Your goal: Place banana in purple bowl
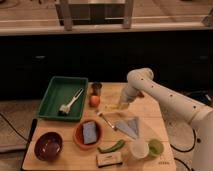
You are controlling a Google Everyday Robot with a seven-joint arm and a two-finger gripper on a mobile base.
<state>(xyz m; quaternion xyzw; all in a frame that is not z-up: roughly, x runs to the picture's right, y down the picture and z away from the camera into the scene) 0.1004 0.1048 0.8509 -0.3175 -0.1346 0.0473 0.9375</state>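
Note:
The banana [112,107] is a small pale-yellow piece lying on the wooden table [150,112], right of the round orange fruit [94,100]. My gripper [122,103] is raised above the banana's right end. The purple bowl [48,146] is dark maroon and glossy and stands empty at the table's front left corner, far from the gripper.
An orange bowl [88,134] holds a blue sponge. A green tray [56,89] with a brush sits at back left, a small dark cup [96,87] beside it. In front are a grey cloth [127,125], a green pod [112,147], a white cup [139,148] and a wrapped bar [109,159].

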